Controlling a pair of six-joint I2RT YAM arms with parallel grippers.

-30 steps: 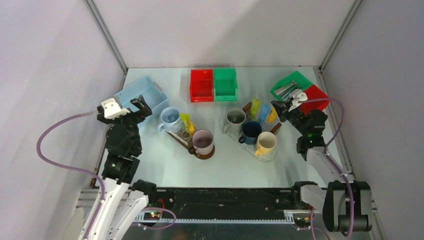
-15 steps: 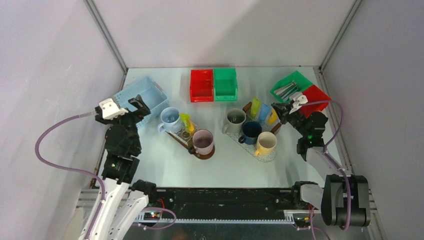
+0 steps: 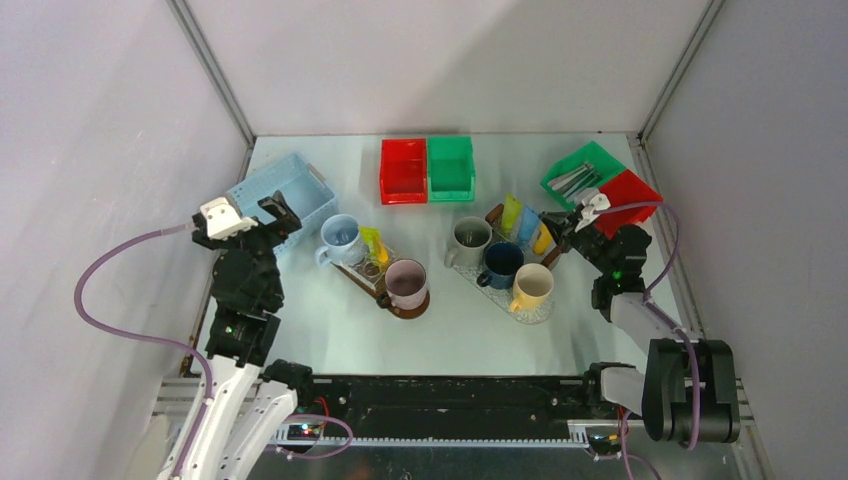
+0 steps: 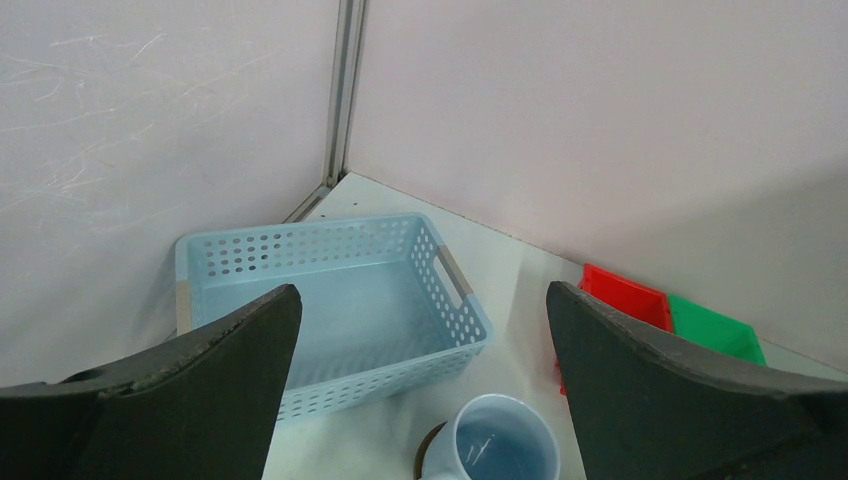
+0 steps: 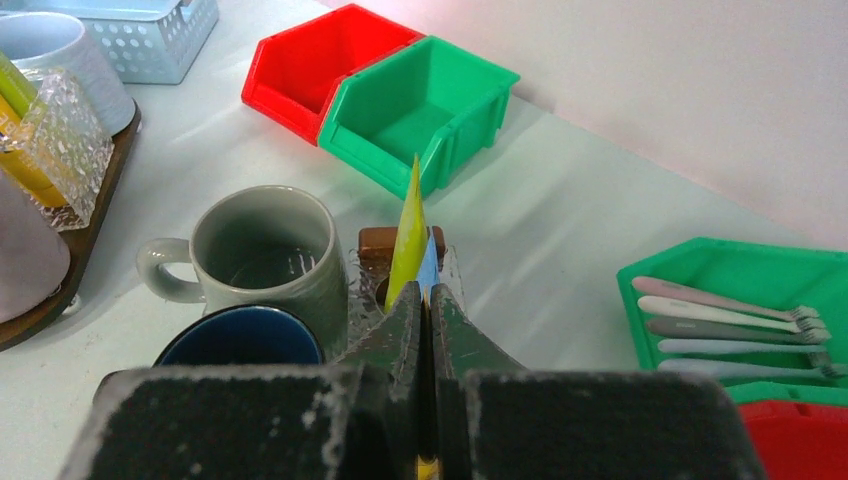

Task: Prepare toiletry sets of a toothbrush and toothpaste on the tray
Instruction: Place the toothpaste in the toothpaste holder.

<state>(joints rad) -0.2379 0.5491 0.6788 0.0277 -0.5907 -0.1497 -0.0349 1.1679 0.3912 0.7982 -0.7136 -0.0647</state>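
Black fingers of the right gripper (image 5: pixel 424 295) are pressing flat together at the upright lime green tube (image 5: pixel 408 235) and the light blue tube (image 5: pixel 430 270), both standing on edge in a clear holder at the far end of the right tray (image 3: pixel 541 311). A thin yellow sliver is showing in the seam between the fingers close to the wrist camera, but whether anything is being pinched there cannot be told. The orange tube (image 3: pixel 543 237) is leaning just beside the other two, right at the gripper's tip in the overhead view.

A grey mug (image 5: pixel 265 250), a dark blue mug (image 5: pixel 240 345) and a yellow mug (image 3: pixel 531 285) are sitting in a row on the same tray, which is lying right of the bench's middle.

Pale toothbrushes (image 5: pixel 720 320) are lying side by side in a green bin (image 5: pixel 700 255) near the bench's far right corner, with a red bin (image 3: pixel 630 190) touching it. Another red bin (image 5: pixel 320 60) and green bin (image 5: pixel 430 100) are sitting as a pair at the middle of the far edge.

Over the bench's left side the left gripper (image 4: pixel 420 300) is hanging with its fingers spread wide, gripping nothing, above a light blue basket (image 4: pixel 330 300) near the far left corner. Just beside the basket a light blue mug (image 4: pixel 495 450) is sharing a wooden tray (image 3: pixel 360 280) with a yellow tube (image 3: pixel 376 246) and a pinkish mug (image 3: pixel 406 283).
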